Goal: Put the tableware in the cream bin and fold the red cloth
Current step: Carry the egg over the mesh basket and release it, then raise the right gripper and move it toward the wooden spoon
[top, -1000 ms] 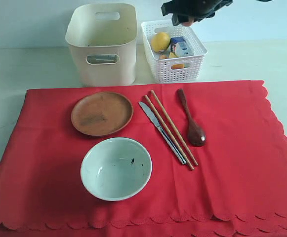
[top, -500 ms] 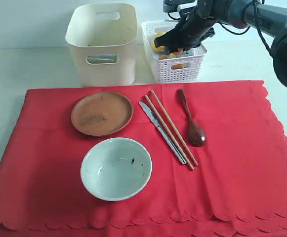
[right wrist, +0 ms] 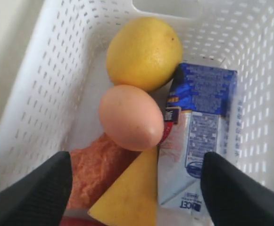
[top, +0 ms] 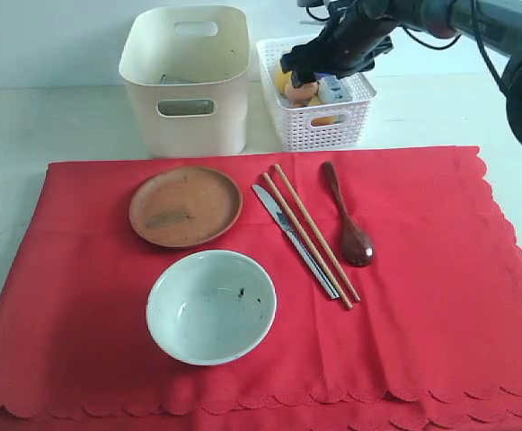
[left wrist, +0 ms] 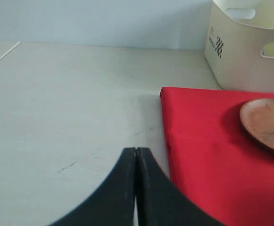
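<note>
The red cloth [top: 269,287] covers most of the table. On it lie a brown plate [top: 185,206], a pale bowl [top: 211,306], a metal knife [top: 289,235], wooden chopsticks [top: 313,235] and a dark wooden spoon [top: 349,220]. The cream bin [top: 187,79] stands behind the plate; something metallic shows through its handle hole, and no steel cup is plainly visible. My right gripper [top: 313,65] hangs open over the white lattice basket [top: 316,90], nothing between its fingers [right wrist: 37,188]. My left gripper [left wrist: 136,153] is shut and empty, above bare table beside the cloth's corner [left wrist: 165,94].
The lattice basket [right wrist: 28,84] holds a yellow lemon [right wrist: 144,52], an egg [right wrist: 131,117], a blue-white milk carton [right wrist: 198,136], an orange lump [right wrist: 94,174] and a yellow wedge [right wrist: 129,193]. Bare pale table [left wrist: 56,108] surrounds the cloth.
My right arm has come down from the top of the exterior view over the lattice basket and shifted slightly. The items on the cloth have not moved.
</note>
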`<state>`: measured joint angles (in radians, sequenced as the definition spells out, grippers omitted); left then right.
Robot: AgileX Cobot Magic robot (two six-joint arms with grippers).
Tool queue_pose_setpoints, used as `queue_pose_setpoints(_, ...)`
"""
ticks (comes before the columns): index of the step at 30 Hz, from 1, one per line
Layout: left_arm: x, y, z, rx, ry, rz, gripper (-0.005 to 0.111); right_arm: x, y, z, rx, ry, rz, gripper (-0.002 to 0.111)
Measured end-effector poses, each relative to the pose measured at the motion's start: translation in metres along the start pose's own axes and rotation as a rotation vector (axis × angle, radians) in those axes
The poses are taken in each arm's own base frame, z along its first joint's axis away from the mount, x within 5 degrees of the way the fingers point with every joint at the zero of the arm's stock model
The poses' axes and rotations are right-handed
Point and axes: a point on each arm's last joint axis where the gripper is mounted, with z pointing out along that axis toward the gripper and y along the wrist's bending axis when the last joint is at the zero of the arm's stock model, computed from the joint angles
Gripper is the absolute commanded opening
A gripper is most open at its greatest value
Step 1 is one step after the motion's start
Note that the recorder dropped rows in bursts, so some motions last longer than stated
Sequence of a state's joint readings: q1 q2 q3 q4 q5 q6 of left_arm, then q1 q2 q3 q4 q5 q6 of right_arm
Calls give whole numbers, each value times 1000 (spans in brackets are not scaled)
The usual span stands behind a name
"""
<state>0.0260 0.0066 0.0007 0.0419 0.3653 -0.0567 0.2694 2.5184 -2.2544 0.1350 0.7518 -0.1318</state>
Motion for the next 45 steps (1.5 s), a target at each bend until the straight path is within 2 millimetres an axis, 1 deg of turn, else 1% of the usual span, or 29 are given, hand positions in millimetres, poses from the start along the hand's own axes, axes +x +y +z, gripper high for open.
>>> queue_pose_setpoints(5, 0, 0, 0, 0, 0, 0, 0, -16, 3, -36, -3, -16, -9, 71)
queue_pose_setpoints(10, 0, 0, 0, 0, 0, 0, 0, -32, 7, -83, -5, -21, -23, 66)
queue_pose_setpoints(11, 0, 0, 0, 0, 0, 0, 0, -34, 8, -89, -6, -21, -25, 65)
queue_pose_setpoints(19, 0, 0, 0, 0, 0, 0, 0, -49, 16, -171, -13, -33, -10, 58)
queue_pose_setpoints(22, 0, 0, 0, 0, 0, 0, 0, -49, 18, -199, -16, -23, -3, 55)
queue_pose_setpoints(27, 0, 0, 0, 0, 0, 0, 0, -49, 23, -244, -19, -28, 12, 55)
queue_pose_setpoints(31, 0, 0, 0, 0, 0, 0, 0, -52, 26, -278, -16, -91, 10, 55)
queue_pose_setpoints(36, 0, 0, 0, 0, 0, 0, 0, -52, 30, -330, -15, -187, 10, 55)
queue_pose_setpoints(40, 0, 0, 0, 0, 0, 0, 0, -48, 35, -373, -15, -271, 8, 55)
queue_pose_setpoints(45, 0, 0, 0, 0, 0, 0, 0, -39, 39, -418, -16, -357, 8, 55)
